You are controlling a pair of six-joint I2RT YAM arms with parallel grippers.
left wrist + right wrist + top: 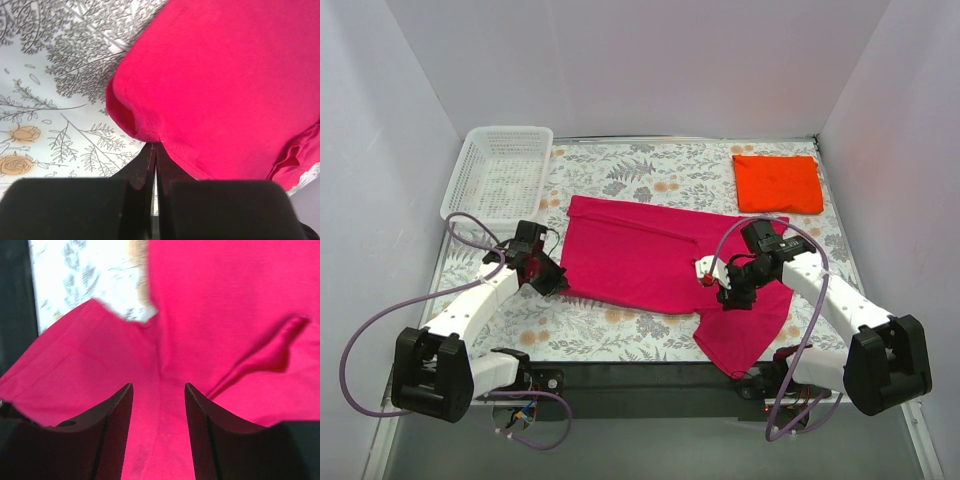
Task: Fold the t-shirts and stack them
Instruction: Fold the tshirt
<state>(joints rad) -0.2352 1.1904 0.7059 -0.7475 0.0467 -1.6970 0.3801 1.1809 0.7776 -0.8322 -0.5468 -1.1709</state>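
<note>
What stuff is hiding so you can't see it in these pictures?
- Top view: tips of the left tool, under its own wrist.
- Top view: part of the pink shirt, covered by the right tool.
- Right wrist view: whether the open right tool touches the cloth; the angle hides it.
- Left wrist view: most of the pink shirt, cut off by the edges.
- Top view: sleeves of the orange shirt, folded inside.

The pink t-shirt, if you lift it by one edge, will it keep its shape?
Probably floppy: the pink t-shirt bunches into a soft roll where the left gripper pinches its edge. It would likely drape and trail behind rather than lift flat, since loose folds already ripple across it.
</note>
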